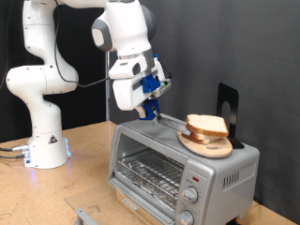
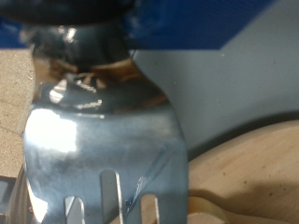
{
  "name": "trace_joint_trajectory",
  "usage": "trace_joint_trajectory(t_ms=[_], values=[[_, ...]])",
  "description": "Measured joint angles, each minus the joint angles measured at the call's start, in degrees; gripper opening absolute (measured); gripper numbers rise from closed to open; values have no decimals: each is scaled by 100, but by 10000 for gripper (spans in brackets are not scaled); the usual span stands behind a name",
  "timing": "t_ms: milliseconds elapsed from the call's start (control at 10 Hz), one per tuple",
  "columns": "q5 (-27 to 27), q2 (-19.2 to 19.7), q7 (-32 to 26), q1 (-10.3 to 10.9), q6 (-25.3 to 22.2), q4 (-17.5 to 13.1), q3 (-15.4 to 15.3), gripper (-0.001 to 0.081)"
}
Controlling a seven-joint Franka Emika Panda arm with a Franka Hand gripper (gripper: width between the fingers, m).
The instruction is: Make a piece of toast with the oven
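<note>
The silver oven [image 1: 230,173] stands at the exterior view's lower right, its wire rack [image 1: 150,171] showing through the open front. On its top lies a round wooden plate [image 1: 208,146] with a stack of bread; the top piece of toast [image 1: 206,125] is pale with a brown crust. My gripper [image 1: 147,110] hangs just above the oven's top, to the exterior view's left of the plate, shut on a metal spatula [image 1: 162,119] whose blade points at the bread. In the wrist view the spatula [image 2: 103,140] fills the picture, its blade at the edge of the plate [image 2: 252,173].
A black upright piece [image 1: 228,103] stands on the oven behind the plate. Knobs [image 1: 191,195] sit on the oven's front right side. The arm's white base [image 1: 42,145] is on the wooden table [image 1: 84,173] at the exterior view's left. A small metal part [image 1: 89,216] lies at the bottom edge.
</note>
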State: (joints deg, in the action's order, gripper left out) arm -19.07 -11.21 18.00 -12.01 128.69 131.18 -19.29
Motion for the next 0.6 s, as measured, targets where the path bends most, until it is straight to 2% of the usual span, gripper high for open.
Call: trace_joint_trajectory(t_ms=[600], values=[[48, 114, 28, 1, -1, -118, -114, 391]])
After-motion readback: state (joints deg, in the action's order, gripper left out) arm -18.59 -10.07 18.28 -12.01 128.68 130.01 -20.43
